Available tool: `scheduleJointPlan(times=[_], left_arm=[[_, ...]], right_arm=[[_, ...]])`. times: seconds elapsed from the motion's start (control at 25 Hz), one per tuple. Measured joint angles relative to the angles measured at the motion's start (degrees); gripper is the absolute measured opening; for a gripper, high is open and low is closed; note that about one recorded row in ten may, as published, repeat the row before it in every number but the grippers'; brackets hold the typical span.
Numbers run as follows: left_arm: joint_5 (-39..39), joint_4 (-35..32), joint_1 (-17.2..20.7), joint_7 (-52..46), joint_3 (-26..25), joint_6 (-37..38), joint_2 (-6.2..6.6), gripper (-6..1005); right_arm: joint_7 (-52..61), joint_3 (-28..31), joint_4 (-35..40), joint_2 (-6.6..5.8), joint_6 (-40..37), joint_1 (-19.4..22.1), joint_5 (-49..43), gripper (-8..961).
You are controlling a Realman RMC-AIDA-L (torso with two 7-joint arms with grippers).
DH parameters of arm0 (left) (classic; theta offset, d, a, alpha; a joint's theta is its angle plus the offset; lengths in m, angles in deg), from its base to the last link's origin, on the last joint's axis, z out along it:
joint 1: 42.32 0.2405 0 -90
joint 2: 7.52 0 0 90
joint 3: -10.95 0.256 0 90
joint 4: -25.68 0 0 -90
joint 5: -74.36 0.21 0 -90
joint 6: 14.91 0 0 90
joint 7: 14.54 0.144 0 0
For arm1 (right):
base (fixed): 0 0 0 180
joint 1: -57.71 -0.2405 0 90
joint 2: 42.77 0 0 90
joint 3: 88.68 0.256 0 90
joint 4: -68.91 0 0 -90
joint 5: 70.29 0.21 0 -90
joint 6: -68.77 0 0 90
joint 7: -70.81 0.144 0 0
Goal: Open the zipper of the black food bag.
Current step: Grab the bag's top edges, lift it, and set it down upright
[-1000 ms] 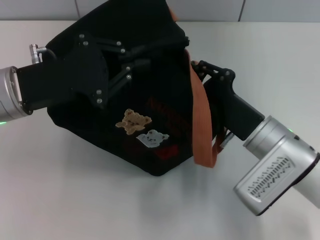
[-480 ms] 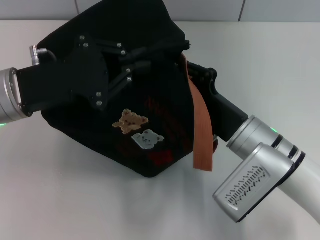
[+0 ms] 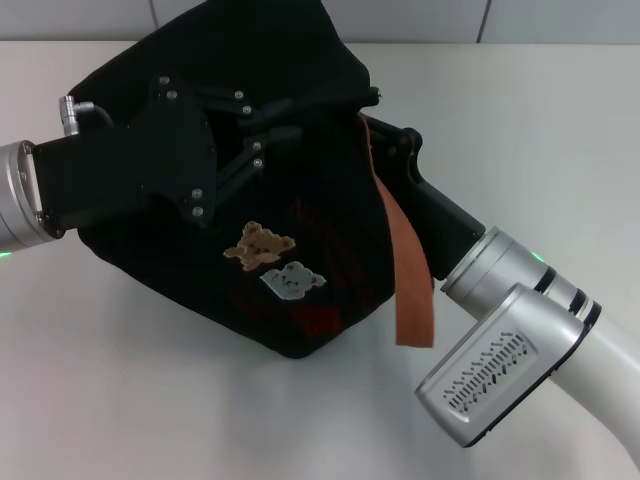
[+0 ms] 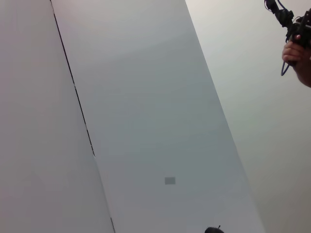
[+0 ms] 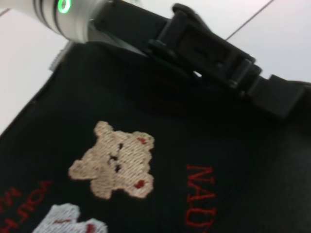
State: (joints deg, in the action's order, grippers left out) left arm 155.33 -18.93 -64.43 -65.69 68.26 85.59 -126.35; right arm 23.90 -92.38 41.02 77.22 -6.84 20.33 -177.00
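Note:
The black food bag (image 3: 300,230) sits tilted on the white table, its side with a tan bear patch (image 3: 262,243) and a white bear patch (image 3: 293,280) facing me. An orange-brown strap (image 3: 405,260) hangs down its right side. My left gripper (image 3: 305,115) reaches in from the left and lies across the bag's top. My right gripper (image 3: 375,120) comes up from the lower right, behind the strap, to the bag's top right corner. The zipper is hidden among the black fabric and the hands. The right wrist view shows the bag's side (image 5: 209,145) and the tan bear (image 5: 114,167) close up.
The white table (image 3: 150,400) surrounds the bag, with a tiled wall (image 3: 420,18) behind. My left arm's black hand (image 5: 209,48) crosses the right wrist view above the bag. The left wrist view shows only pale wall panels (image 4: 146,121) and a person's hand (image 4: 297,53) far off.
My right arm has moved left and in toward the bag's top. The bag has slid slightly left, and the strap now hangs straighter. The left gripper has barely moved.

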Motion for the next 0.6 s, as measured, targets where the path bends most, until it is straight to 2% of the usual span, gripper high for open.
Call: scheduleJointPlan(times=[0.52, 0.6], left_arm=[[0.0, 0.66, -0.1, 0.0, 0.0, 0.7, 0.0, 94], [0.0, 0.67, -0.05, 0.0, 0.0, 0.84, 0.01, 94]], right_arm=[[3.75, 0.86, 0.13, -0.01, 0.67, 0.05, -0.17, 363], [4.26, 1.65, 0.14, -0.02, 2.06, -0.21, -0.2, 323]])
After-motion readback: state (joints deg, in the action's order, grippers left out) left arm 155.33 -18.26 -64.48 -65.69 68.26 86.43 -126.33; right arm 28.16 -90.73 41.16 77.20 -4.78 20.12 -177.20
